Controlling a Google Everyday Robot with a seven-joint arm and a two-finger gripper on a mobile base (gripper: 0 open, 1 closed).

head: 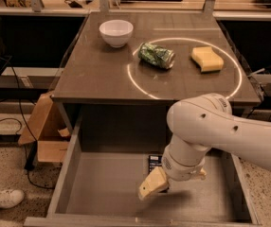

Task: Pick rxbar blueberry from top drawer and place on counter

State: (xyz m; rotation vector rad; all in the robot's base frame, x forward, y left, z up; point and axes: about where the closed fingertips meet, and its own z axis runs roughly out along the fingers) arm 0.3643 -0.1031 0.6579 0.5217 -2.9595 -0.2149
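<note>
The rxbar blueberry (154,161), a dark navy wrapper, lies flat on the floor of the open top drawer (102,183), mostly hidden behind my white arm. My gripper (153,186) is down inside the drawer, just in front of and over the bar's near end. The counter (102,70) above the drawer is a grey-brown tabletop with a bright white ring (131,79) marked on it.
On the counter stand a white bowl (116,32), a dented green can (156,56) and a yellow sponge block (206,59). A cardboard box (43,126) stands on the floor to the left of the drawer. A shoe (0,198) shows at the lower left.
</note>
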